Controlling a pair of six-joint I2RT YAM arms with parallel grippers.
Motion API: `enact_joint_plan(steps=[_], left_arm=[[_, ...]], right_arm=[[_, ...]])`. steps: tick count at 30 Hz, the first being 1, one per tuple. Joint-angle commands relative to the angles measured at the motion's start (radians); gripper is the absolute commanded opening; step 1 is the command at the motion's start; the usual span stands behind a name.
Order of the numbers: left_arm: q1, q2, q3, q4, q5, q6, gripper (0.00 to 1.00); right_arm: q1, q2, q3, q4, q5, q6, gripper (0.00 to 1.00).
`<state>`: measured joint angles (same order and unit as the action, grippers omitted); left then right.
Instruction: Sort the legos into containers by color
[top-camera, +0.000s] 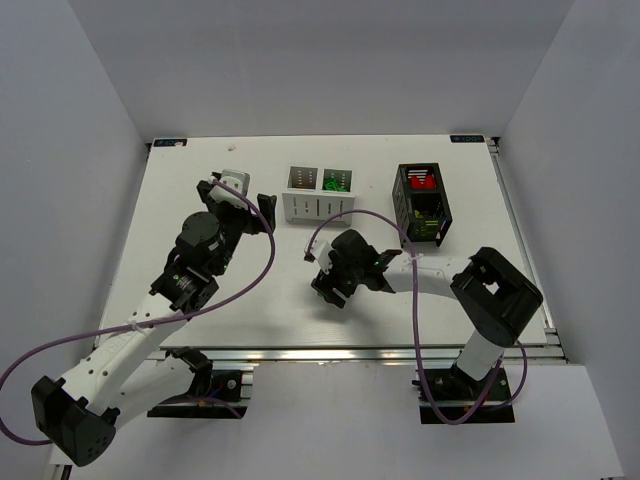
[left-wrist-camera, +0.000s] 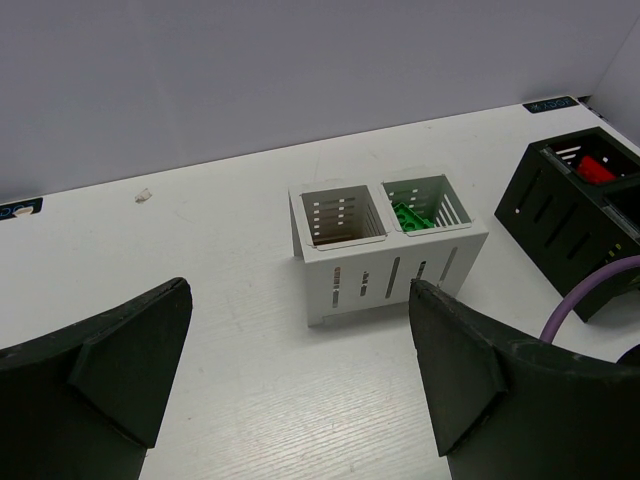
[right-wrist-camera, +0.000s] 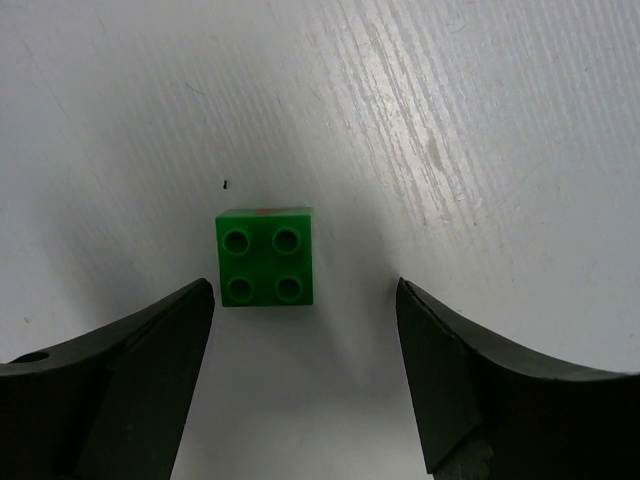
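Because they straddle one green lego (right-wrist-camera: 265, 258) lying studs-up on the bench (right-wrist-camera: 480, 120), the right jaws stand wide open, likely poised to grip it. The left jaws gape too, empty, facing two containers: a white box (left-wrist-camera: 390, 275) with green bricks (left-wrist-camera: 410, 217), perhaps two, in its right compartment, and a black box (left-wrist-camera: 560, 230) with one red brick (left-wrist-camera: 597, 168) showing.

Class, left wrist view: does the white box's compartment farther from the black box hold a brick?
It seems so, that compartment shows something orange-brown low inside; the green bricks lie in the other one.
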<state>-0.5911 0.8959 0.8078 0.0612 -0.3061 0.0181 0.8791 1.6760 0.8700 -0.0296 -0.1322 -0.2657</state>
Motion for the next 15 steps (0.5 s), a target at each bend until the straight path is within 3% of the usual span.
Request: enact_joint_plan(steps=[1, 12, 15], left_arm=[[0.005, -0.002, -0.006, 0.014, 0.01, 0.0, 0.98], [0.007, 0.005, -0.007, 0.014, 0.019, 0.002, 0.98], [0.007, 0.008, -0.006, 0.012, 0.019, 0.002, 0.98]], right_arm=[[0.0, 0.008, 0.04, 0.002, 0.006, -0.004, 0.77], [0.001, -0.001, 0.018, 0.046, -0.066, -0.053, 0.73], [0.001, 0.013, 0.026, 0.039, -0.087, -0.075, 0.61]])
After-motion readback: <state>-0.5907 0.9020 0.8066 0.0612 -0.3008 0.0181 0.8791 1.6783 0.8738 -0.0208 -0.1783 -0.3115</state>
